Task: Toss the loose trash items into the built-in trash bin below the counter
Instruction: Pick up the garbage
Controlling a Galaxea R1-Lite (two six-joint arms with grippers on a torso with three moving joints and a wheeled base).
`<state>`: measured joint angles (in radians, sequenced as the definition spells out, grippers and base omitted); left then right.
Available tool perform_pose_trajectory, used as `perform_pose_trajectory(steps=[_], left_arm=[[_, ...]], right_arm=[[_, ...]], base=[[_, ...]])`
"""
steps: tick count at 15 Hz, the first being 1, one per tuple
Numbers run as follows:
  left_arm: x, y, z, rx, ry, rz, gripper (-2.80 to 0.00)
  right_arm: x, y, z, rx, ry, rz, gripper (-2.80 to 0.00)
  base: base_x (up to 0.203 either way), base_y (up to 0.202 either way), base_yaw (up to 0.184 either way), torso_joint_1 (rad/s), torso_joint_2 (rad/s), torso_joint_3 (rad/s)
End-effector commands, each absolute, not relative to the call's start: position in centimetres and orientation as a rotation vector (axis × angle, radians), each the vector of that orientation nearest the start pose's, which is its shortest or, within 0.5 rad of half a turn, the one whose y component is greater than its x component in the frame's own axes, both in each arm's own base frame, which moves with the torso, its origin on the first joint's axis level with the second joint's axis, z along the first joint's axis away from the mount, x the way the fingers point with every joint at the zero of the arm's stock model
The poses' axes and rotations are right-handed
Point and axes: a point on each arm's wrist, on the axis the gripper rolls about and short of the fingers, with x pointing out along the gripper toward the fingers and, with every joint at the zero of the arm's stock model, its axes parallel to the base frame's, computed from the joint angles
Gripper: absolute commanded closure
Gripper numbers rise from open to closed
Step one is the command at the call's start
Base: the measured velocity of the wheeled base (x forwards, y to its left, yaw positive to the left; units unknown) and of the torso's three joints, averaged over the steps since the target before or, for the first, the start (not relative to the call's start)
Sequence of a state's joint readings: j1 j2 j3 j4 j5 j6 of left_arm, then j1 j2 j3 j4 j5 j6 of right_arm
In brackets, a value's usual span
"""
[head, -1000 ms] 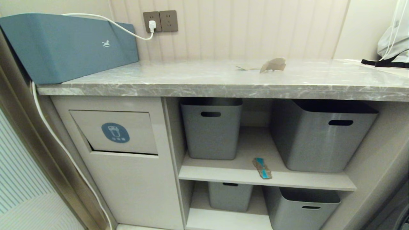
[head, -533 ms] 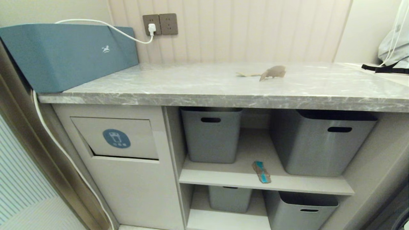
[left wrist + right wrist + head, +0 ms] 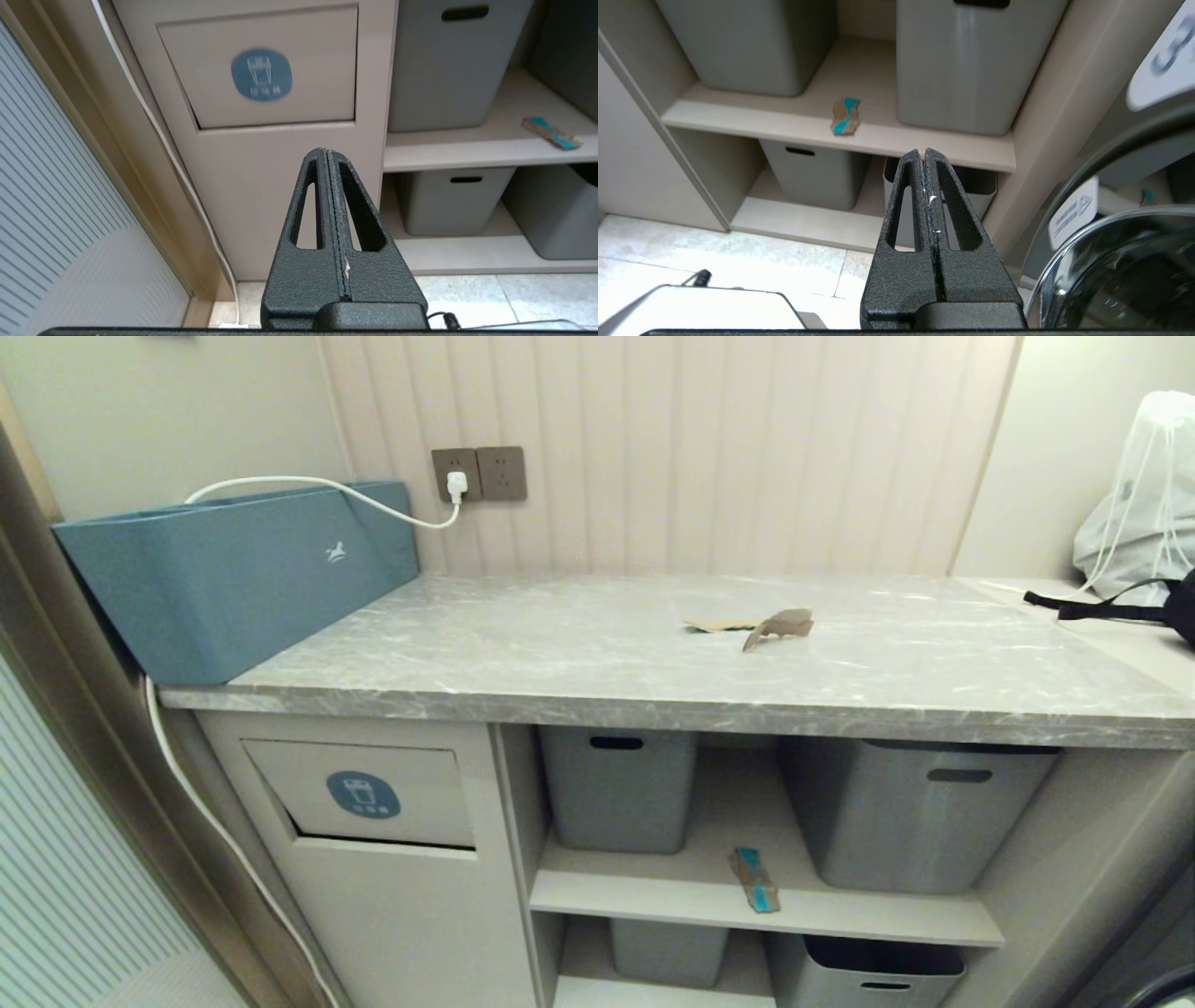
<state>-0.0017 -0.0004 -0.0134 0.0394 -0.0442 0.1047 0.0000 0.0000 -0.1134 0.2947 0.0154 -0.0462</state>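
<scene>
On counter (image 3: 560,653): two cardboard scraps (image 3: 780,626); on shelf (image 3: 653,887), teal scrap (image 3: 754,880). Left pincer (image 3: 330,156) and right pincer (image 3: 924,156) closed, empty.

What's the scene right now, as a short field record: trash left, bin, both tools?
counter trash: brown cardboard scraps lying on the counter
shelf trash: teal-printed scrap on the upper shelf, between two grey tubs
bin: flap with blue sticker, below the counter at left
left tool: shut, empty, facing the bin front
right tool: shut, empty, facing the shelves
</scene>
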Motion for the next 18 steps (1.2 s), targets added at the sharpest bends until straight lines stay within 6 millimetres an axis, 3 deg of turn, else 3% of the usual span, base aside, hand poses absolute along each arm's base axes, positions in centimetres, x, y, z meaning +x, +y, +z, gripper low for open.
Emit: perform_pose_trajectory(steps=[1, 11, 18], left_arm=[[-2.40, -0.10, 7.52, 0.104, 0.022, -0.049, 0.00], [-2.45, -0.10, 7.53, 0.102, 0.027, -0.051, 0.00], [-2.41, -0.10, 7.51, 0.098, 0.021, -0.049, 0.00]], right_arm=[[-3.42, 0.03, 7.62, -0.040, 0.182, 0.019, 0.00], [-3.42, 0.04, 7.62, -0.038, 0.182, 0.020, 0.00], [-3.42, 0.03, 7.62, -0.036, 0.182, 0.019, 0.00]], base=[[0.000, 0.000, 0.000, 0.188, -0.48, -0.281], [0.000, 0.000, 0.000, 0.217, -0.49, -0.277], [0.000, 0.000, 0.000, 0.035, -0.07, -0.039]])
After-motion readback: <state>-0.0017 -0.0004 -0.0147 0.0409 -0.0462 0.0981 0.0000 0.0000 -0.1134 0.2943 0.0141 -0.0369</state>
